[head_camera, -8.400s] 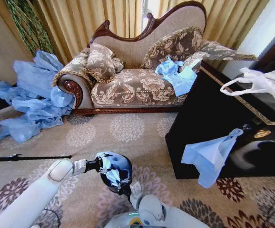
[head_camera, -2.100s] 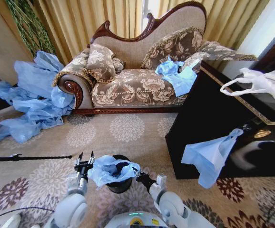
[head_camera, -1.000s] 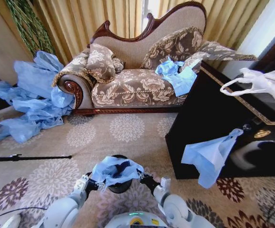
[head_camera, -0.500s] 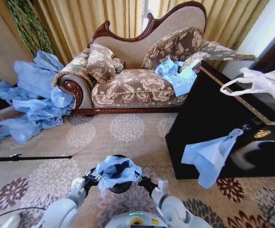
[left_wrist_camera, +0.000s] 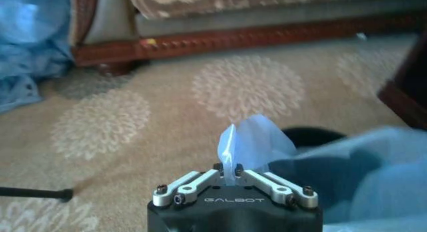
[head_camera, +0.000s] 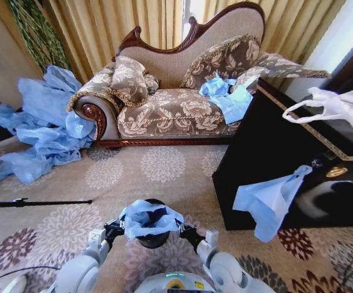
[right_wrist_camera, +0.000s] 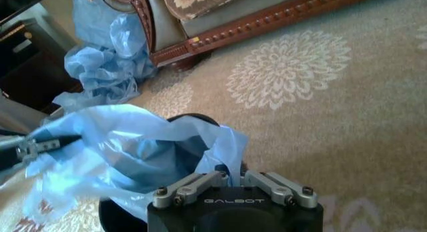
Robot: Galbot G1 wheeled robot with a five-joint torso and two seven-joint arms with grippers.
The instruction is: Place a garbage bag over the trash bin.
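Spreading wider than before, garbage bag (head_camera: pixel 150 218) over trash bin (head_camera: pixel 152 238).

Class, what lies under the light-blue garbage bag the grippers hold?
The trash bin sits beneath the garbage bag; its dark front side shows, most of its rim is covered.

Ornate sofa (head_camera: pixel 182 91) with carved dark wood frame and floral upholstery, patterned cushions (head_camera: pixel 131 79) on it. Gold curtains (head_camera: pixel 115 24) behind sofa, daylight through gap. Beige carpet (head_camera: pixel 158 165) with flower medallions in front. Black glossy cabinet (head_camera: pixel 274 152) right of sofa.
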